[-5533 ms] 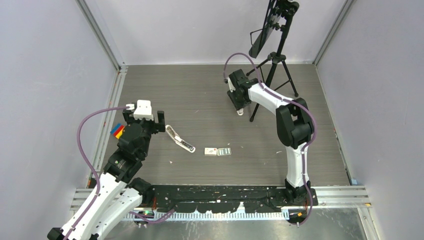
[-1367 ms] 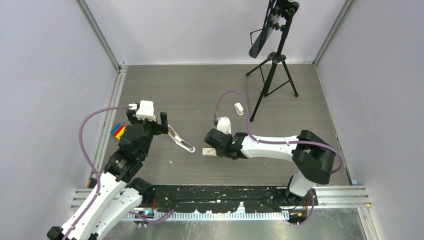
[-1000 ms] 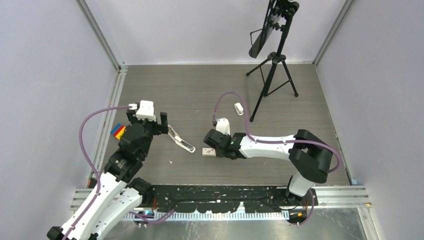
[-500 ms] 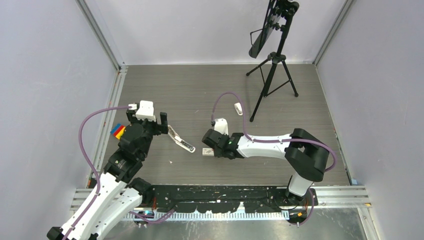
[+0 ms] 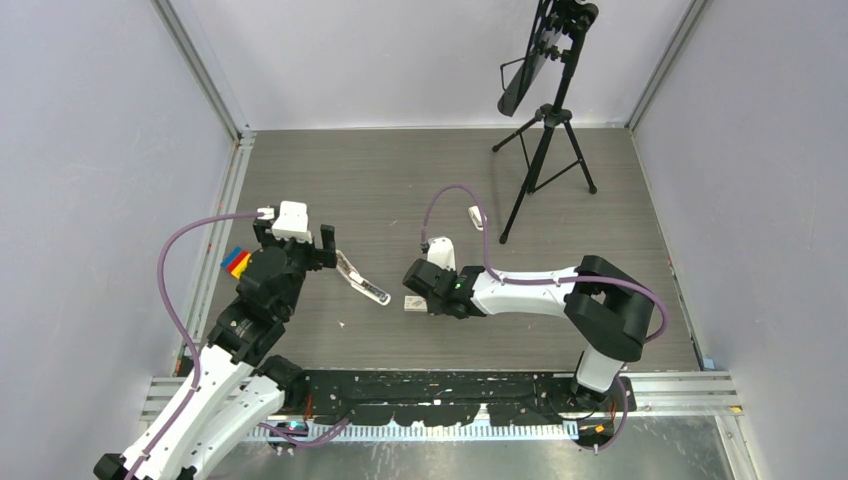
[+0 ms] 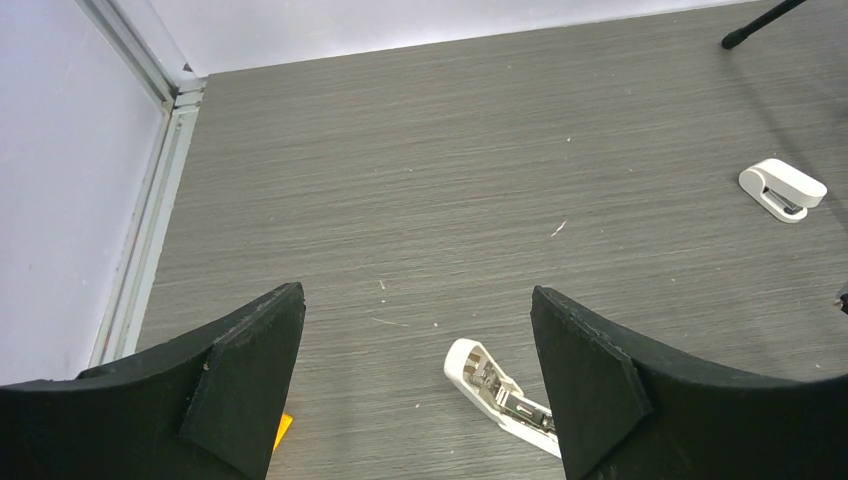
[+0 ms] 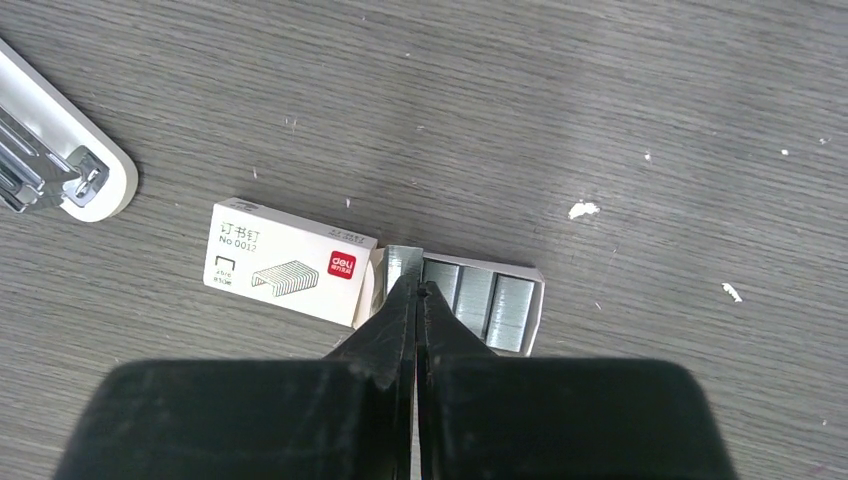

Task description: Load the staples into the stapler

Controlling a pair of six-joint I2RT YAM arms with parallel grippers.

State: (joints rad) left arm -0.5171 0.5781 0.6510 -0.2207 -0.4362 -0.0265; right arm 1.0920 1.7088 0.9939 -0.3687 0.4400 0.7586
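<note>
While hidden overhead, right hand [image 7: 417, 291] pinches staples [image 7: 404, 259].

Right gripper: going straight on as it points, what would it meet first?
Most likely the silvery-grey staple strips lying beside the white red-marked box; whether it touches them yet is unclear.

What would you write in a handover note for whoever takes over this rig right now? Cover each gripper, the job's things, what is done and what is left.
Left gripper: open, empty, hovering by the stapler.
Right gripper: shut, apparently pinching the end staple strip in the tray.
Things: the stapler lies open, its metal channel showing. The tray is slid out of the staple box beside it. A short stapler lies farther back.
Done: stapler opened, tray exposed.
Left: lift the strip, seat it in the channel, close the stapler.
</note>
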